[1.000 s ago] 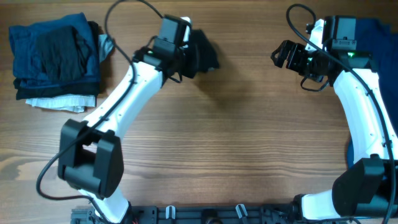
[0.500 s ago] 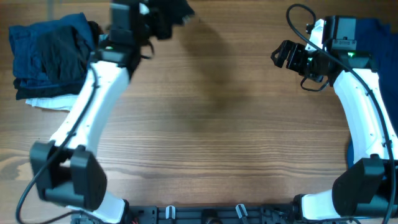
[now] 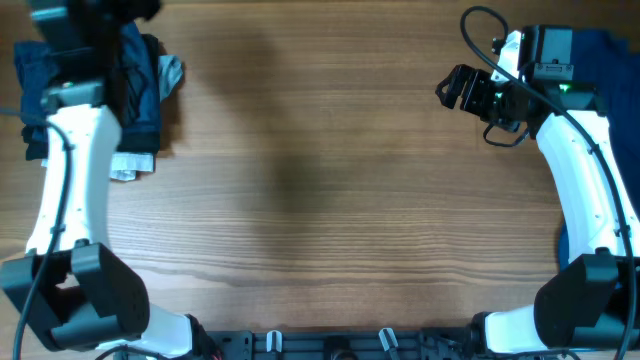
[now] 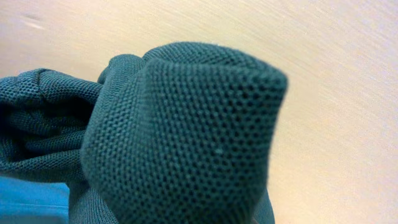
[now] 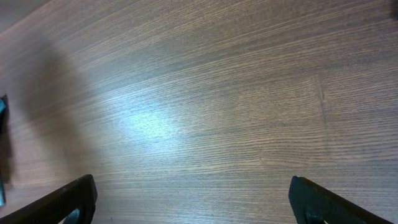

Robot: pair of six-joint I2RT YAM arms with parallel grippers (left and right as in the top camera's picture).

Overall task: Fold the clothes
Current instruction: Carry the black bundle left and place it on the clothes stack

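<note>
Two grippers are in view, and they are in opposite states. The left gripper [image 3: 105, 12] is at about 10 o'clock on the table [image 3: 330, 200], right at the far edge of the overhead view. Its jaws are closed on a dark garment [image 4: 180, 137]. In the left wrist view this garment is a bunched lump of dark knitted cloth, very near to the camera, and it covers most of the picture, with pale wood behind it. The gripper's own fingers do not show there. Just below the gripper, toward 9 o'clock, lies a pile of clothes [image 3: 140, 90]: mostly dark blue cloth, with a grey piece at its right side and a white piece at its near edge. The white left arm [image 3: 65, 190] crosses over this pile.

The right gripper [image 3: 452, 90] is at about 2 o'clock and points toward 9 o'clock. Its jaws are wide open and hold nothing. In the right wrist view its two black fingers [image 5: 68, 202] stand at the lower corners, with only bare wood between them. Behind the right arm [image 3: 580, 170], at the 3 o'clock edge, lies a blue shirt [image 3: 612, 42], partly hidden by the arm.
</note>
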